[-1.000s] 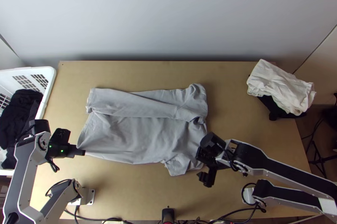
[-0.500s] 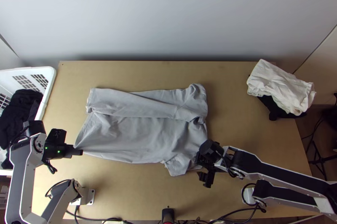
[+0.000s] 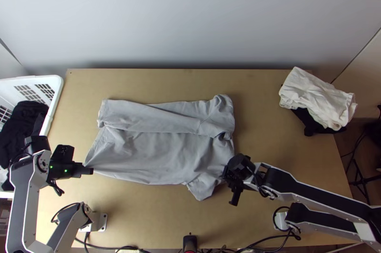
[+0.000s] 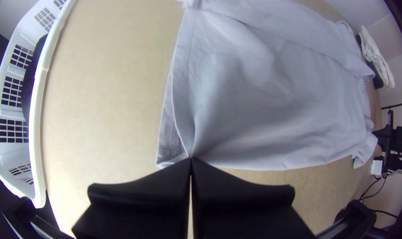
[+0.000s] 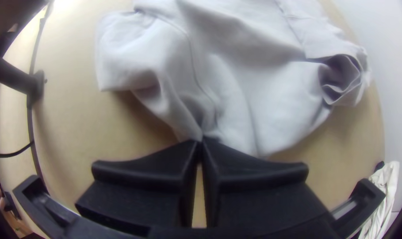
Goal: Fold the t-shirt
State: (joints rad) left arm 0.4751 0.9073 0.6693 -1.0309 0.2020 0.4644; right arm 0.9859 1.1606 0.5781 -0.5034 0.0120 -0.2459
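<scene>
The light grey t-shirt [image 3: 152, 150] lies on the table, its far side folded over in a long strip, the near part a single smooth area with a sleeve sticking out toward the near edge. At its near left corner is my left gripper [image 3: 90, 171]; in the left wrist view the left gripper [image 4: 190, 160] is shut on the hem of the t-shirt [image 4: 271, 97], pulling creases from that point. My right gripper [image 3: 229, 184] is at the shirt's near right; in the right wrist view the right gripper [image 5: 201, 140] is shut on bunched edge fabric of the t-shirt [image 5: 236, 79] beside the sleeve.
A white basket [image 3: 56, 92] with dark cloth [image 3: 21, 126] stands at the left edge. White folded cloth [image 3: 316, 98] lies over something black at the far right corner. Cables run along the table's near edge. Bare wood [image 3: 266, 110] lies right of the shirt.
The left gripper stayed about where it was, still holding the corner. The right gripper came down at the shirt's near right side and closed on the fabric; the sleeve there shifted slightly.
</scene>
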